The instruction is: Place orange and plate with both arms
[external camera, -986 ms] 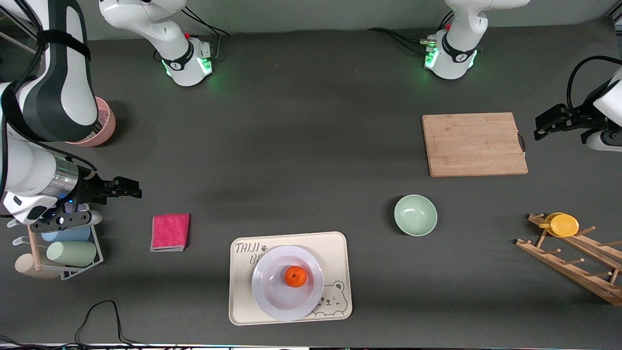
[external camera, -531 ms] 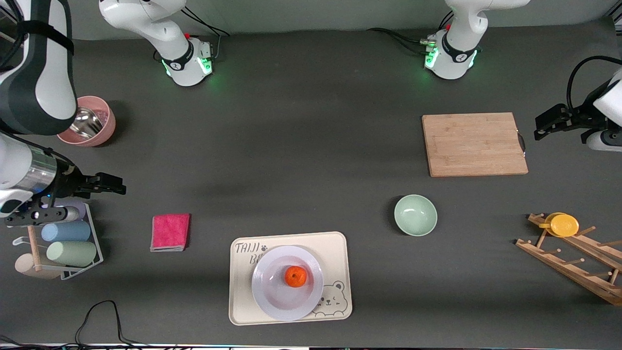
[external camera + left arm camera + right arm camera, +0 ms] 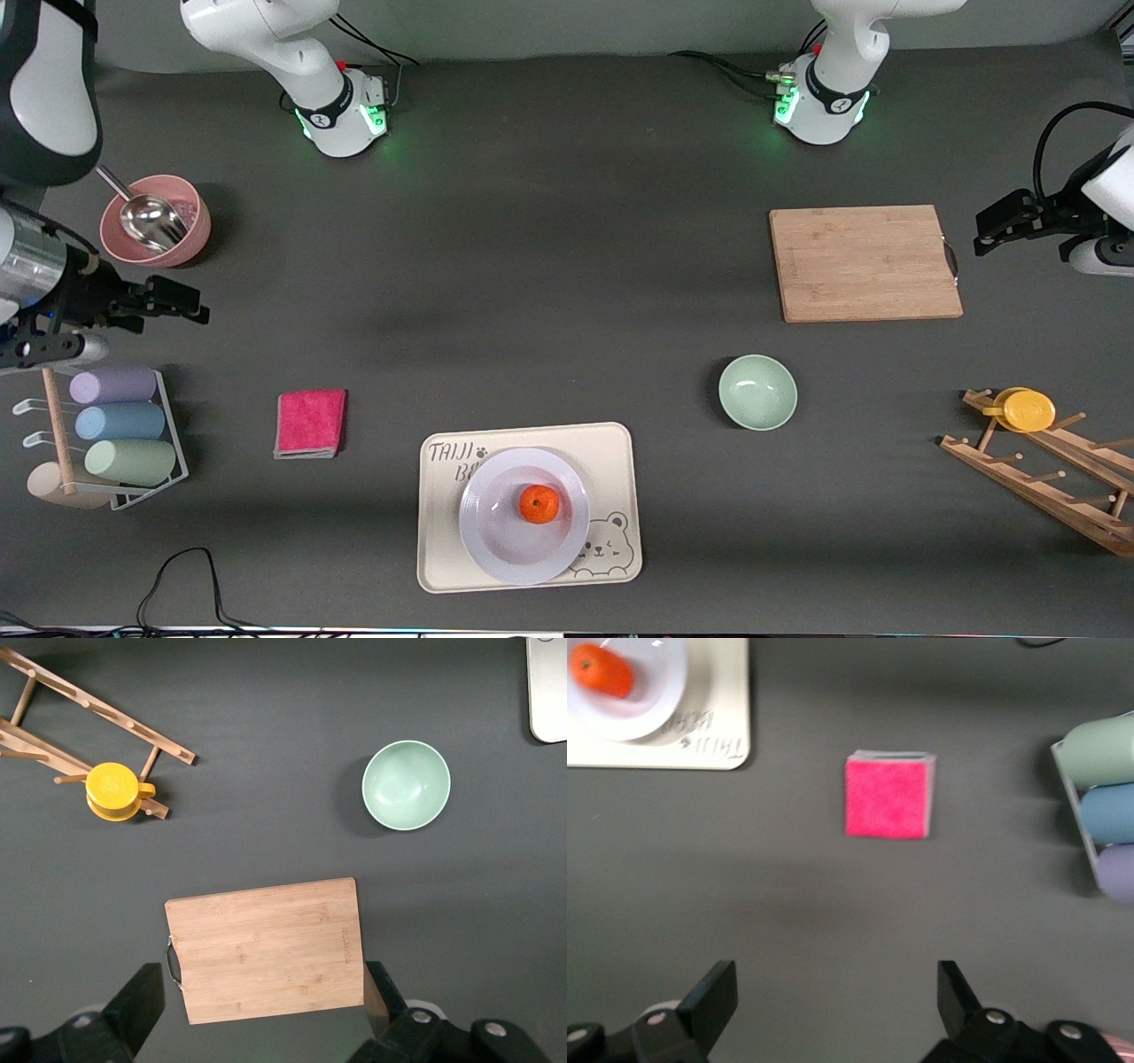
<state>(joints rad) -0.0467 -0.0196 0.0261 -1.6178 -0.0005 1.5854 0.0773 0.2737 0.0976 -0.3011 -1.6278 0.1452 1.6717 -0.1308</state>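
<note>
Small bright orange (image 3: pixel 539 504) on white plate (image 3: pixel 496 549) atop bear tray (image 3: pixel 614 461); left gripper (image 3: pixel 264 999) and right gripper (image 3: pixel 837 996) aloft, fingers spread.

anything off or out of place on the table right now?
Nothing stands out. The orange sits in the plate, which rests on the bear tray. Both pincers, left and right, are open and empty.
</note>
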